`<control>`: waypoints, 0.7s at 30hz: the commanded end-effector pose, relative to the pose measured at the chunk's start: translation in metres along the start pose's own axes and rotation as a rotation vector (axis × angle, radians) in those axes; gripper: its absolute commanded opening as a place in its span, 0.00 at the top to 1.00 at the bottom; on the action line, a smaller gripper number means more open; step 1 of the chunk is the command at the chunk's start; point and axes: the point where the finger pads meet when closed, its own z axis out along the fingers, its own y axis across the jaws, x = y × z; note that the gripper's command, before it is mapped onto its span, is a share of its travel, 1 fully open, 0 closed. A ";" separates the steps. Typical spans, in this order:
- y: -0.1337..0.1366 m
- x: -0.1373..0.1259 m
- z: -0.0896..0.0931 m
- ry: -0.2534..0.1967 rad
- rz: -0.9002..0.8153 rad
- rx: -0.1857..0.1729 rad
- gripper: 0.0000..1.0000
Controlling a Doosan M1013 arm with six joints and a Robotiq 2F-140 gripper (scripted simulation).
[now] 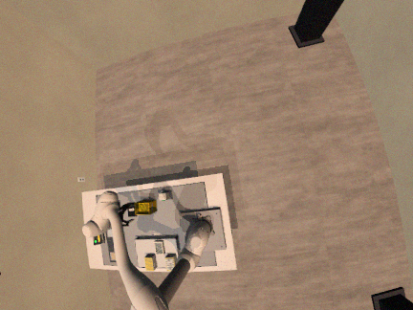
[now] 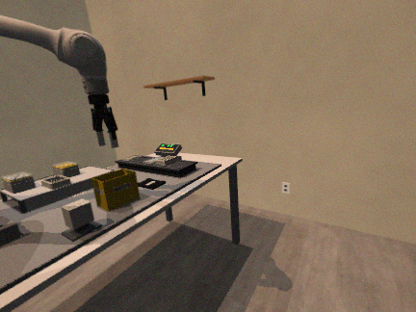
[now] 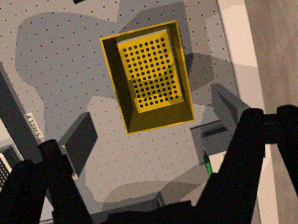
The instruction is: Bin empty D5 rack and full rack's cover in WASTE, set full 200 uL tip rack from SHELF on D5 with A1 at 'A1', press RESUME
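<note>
Hanging high over the table (image 2: 212, 166), I hold my gripper (image 2: 107, 139) with its jaws standing apart and nothing between them. Below me, seen through my wrist view, the yellow waste bin (image 3: 112, 82) stands upright on the dotted grey mat, and the empty yellow tip rack (image 3: 150, 67) lies inside it, its grid of bare holes facing up. From the side view the bin (image 2: 116, 189) sits near the table's front edge, beside a small pale block (image 2: 77, 214). The shelf (image 2: 29, 193) with its racks runs along the far side. The liquid handler's panel (image 2: 168, 148) glows green and orange beyond.
</note>
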 end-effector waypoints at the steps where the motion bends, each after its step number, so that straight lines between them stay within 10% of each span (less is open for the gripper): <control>1: -0.001 0.005 -0.001 0.000 -0.020 0.000 0.23; 21: -0.009 0.094 0.006 0.000 -0.380 0.000 0.23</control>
